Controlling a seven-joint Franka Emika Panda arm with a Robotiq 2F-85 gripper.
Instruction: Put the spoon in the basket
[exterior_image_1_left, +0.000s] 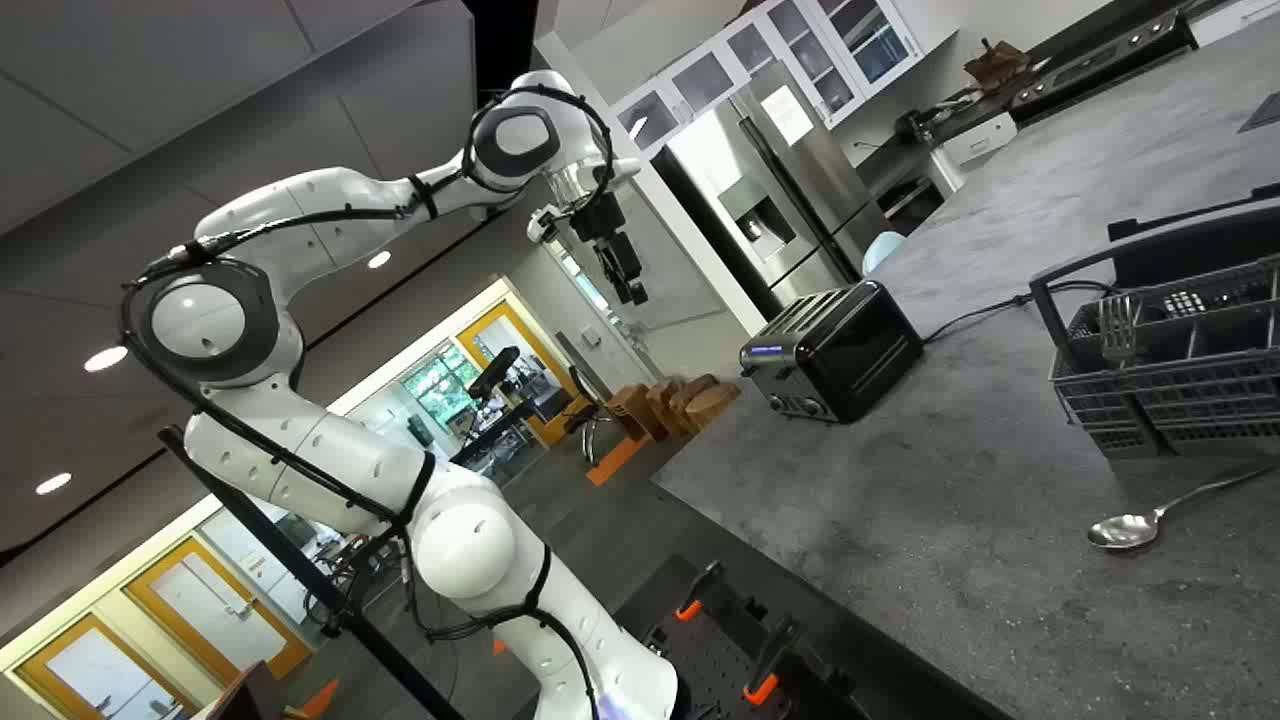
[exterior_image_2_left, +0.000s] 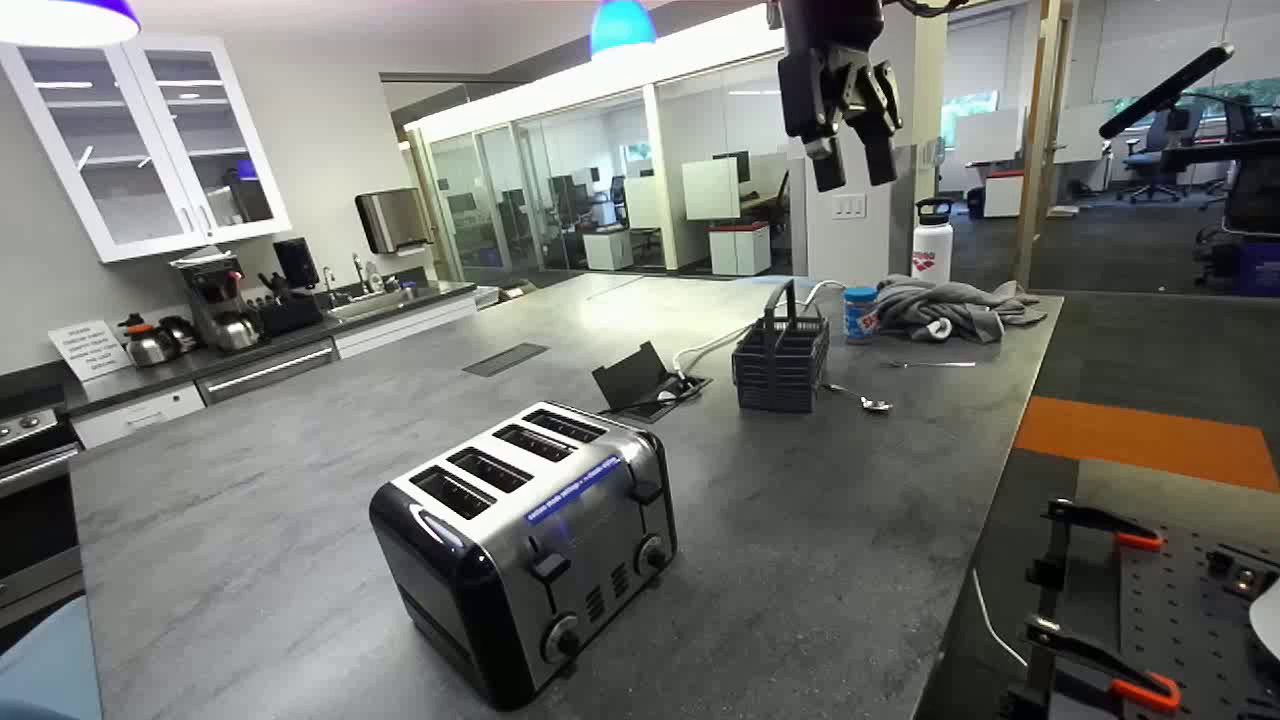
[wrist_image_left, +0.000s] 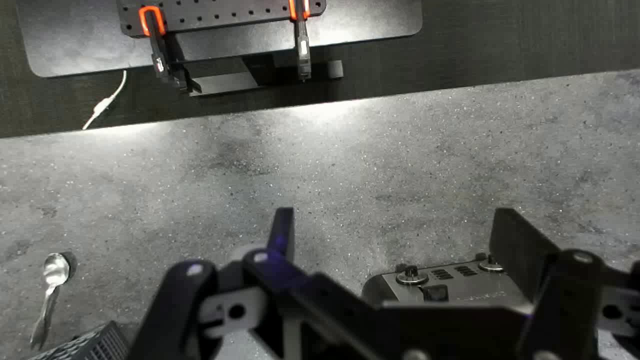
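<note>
The silver spoon (exterior_image_1_left: 1124, 531) lies on the grey counter beside the basket, in both exterior views (exterior_image_2_left: 876, 406). In the wrist view the spoon (wrist_image_left: 56, 270) is at the lower left. The dark grey basket (exterior_image_1_left: 1190, 395) stands upright on the counter with its handle up; it also shows in an exterior view (exterior_image_2_left: 782, 375). Only a corner of the basket (wrist_image_left: 107, 345) shows in the wrist view. My gripper (exterior_image_2_left: 856, 178) is high above the counter, apart from both. In the wrist view its fingers (wrist_image_left: 392, 215) are wide apart with nothing between them.
A black and silver toaster (exterior_image_2_left: 520, 550) stands on the counter, below the fingers in the wrist view (wrist_image_left: 465, 282). A fork (exterior_image_1_left: 1118, 325) stands in the basket. Another thin utensil (exterior_image_2_left: 935, 364), a blue-lidded jar (exterior_image_2_left: 860, 315), a grey cloth (exterior_image_2_left: 950, 310) and an open outlet flap (exterior_image_2_left: 635, 375) lie around.
</note>
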